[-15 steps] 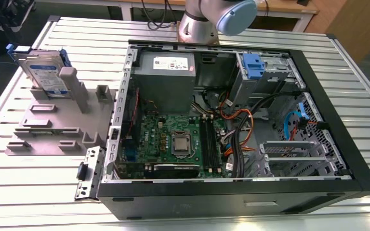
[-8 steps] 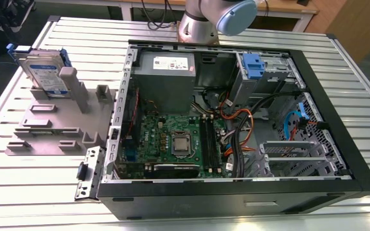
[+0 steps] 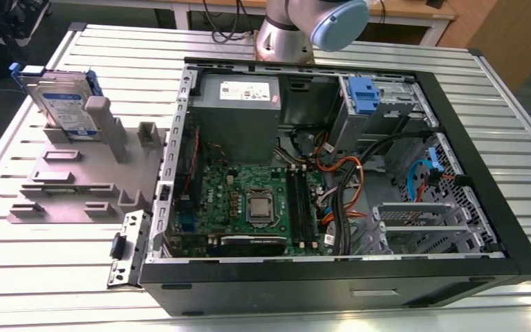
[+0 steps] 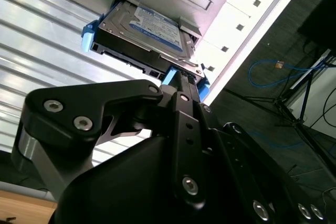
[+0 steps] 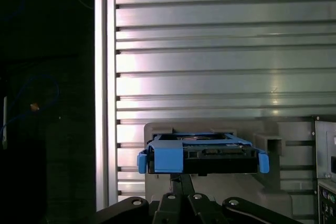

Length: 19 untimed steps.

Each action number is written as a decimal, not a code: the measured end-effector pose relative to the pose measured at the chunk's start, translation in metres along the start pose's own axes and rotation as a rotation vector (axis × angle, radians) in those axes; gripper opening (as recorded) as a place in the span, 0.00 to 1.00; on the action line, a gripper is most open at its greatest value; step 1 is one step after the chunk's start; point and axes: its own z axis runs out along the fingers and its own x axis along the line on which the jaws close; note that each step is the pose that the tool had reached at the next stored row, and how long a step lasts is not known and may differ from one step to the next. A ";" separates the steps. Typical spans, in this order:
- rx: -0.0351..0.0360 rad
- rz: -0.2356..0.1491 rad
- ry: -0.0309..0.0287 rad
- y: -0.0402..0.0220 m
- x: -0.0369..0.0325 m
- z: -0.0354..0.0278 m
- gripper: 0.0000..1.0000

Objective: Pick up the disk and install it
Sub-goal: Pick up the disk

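The disk point(image 3: 63, 104) is a silver hard drive with a white-and-blue label in a blue carrier. It stands on edge in a slot of the grey holder point(image 3: 81, 180) at the exterior view's left, with nothing touching it. Both wrist views look along my gripper at the disk point(image 4: 152, 27) point(image 5: 202, 153) from a distance. My gripper point(image 5: 181, 178) point(image 4: 185, 77) lines up with the blue carrier's end. Its fingers lie together, shut on nothing. Part of my arm point(image 3: 307, 28) stands behind the case.
An open black computer case point(image 3: 487, 159) lies on the slatted metal table point(image 3: 44, 277), to the holder's right in the exterior view. It holds a motherboard, a grey power-supply box point(image 3: 238, 104), cables and a blue bracket point(image 3: 362, 93) in a drive bay. The holder's long slot holds a thin green memory stick; its other slots are vacant.
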 end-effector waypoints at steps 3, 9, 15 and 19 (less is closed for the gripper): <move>0.0008 -0.019 0.0007 0.0000 0.0000 0.0001 0.11; 0.0039 -0.089 0.0037 0.0000 0.0000 0.0000 0.11; 0.0073 -0.169 0.0070 0.0000 0.0000 0.0000 0.11; 0.0091 -0.210 0.0087 0.0000 0.0000 -0.0001 0.11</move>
